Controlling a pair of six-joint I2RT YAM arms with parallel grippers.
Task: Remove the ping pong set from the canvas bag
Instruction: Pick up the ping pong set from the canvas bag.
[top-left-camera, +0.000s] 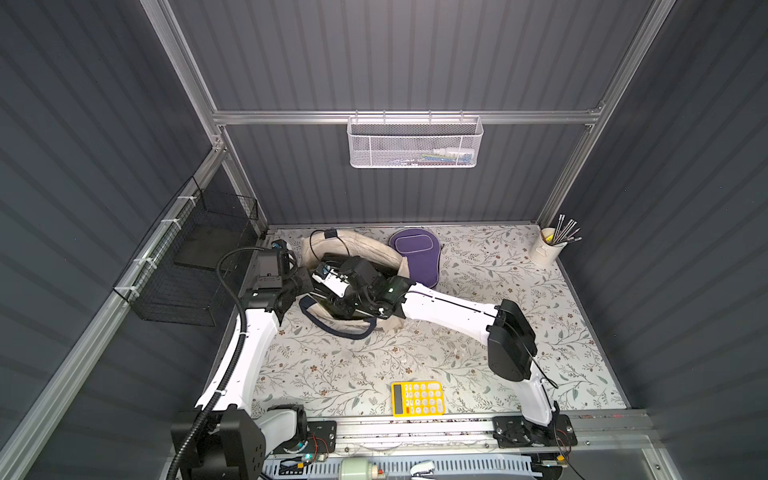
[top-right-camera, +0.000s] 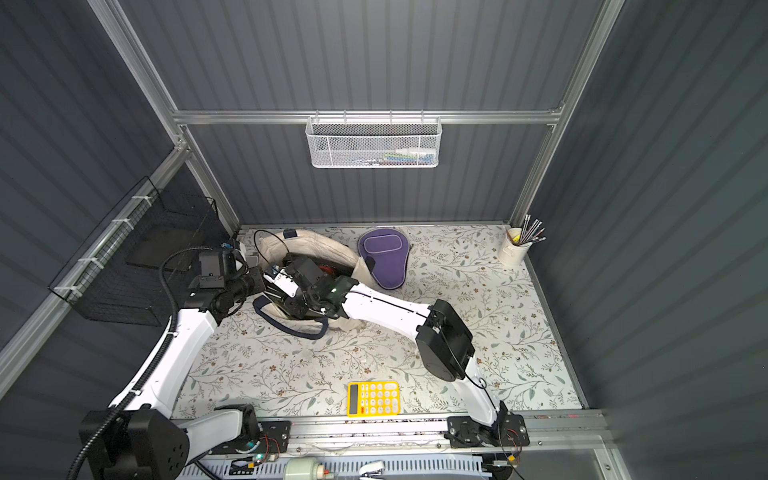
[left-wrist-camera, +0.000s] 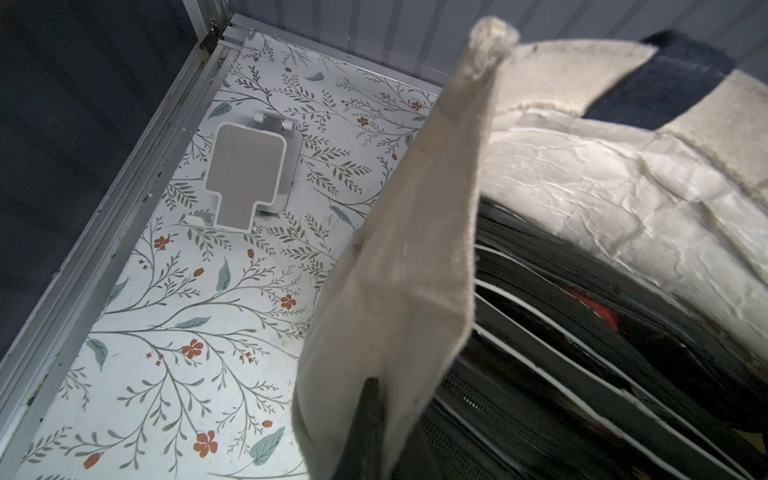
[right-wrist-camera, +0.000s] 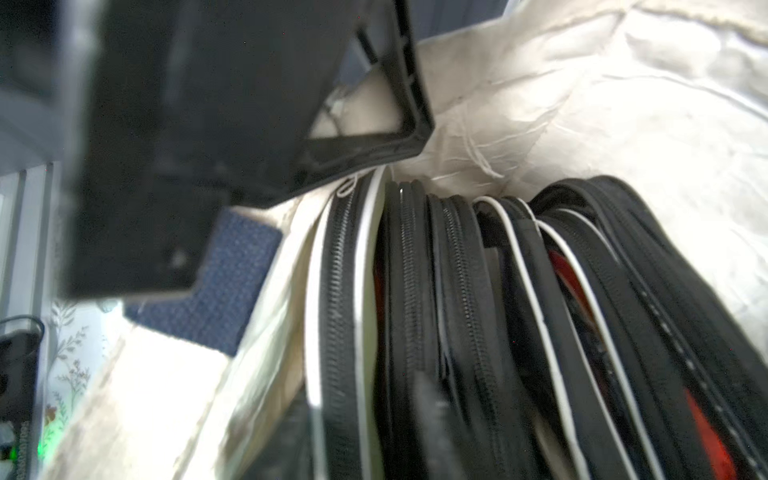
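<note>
The cream canvas bag (top-left-camera: 361, 245) (top-right-camera: 324, 245) lies at the table's back left with its mouth open and a navy handle (top-left-camera: 353, 332) trailing toward the front. My left gripper (left-wrist-camera: 374, 386) (top-left-camera: 309, 282) is shut on the bag's canvas rim (left-wrist-camera: 415, 249), holding it up. Inside, the ping pong set shows as black zippered cases (right-wrist-camera: 457, 291) (left-wrist-camera: 561, 374) with white piping and red showing between them. My right gripper (top-left-camera: 332, 301) reaches down into the bag among them. One blurred fingertip (right-wrist-camera: 432, 415) lies against a case edge; the jaw gap is not readable.
A purple paddle-shaped case (top-left-camera: 417, 255) lies right of the bag. A yellow calculator (top-left-camera: 417, 399) sits near the front edge and a cup of pens (top-left-camera: 546, 247) in the back right corner. A black wire basket (top-left-camera: 187, 270) hangs left; a silver stand (left-wrist-camera: 249, 178) lies near the back-left corner.
</note>
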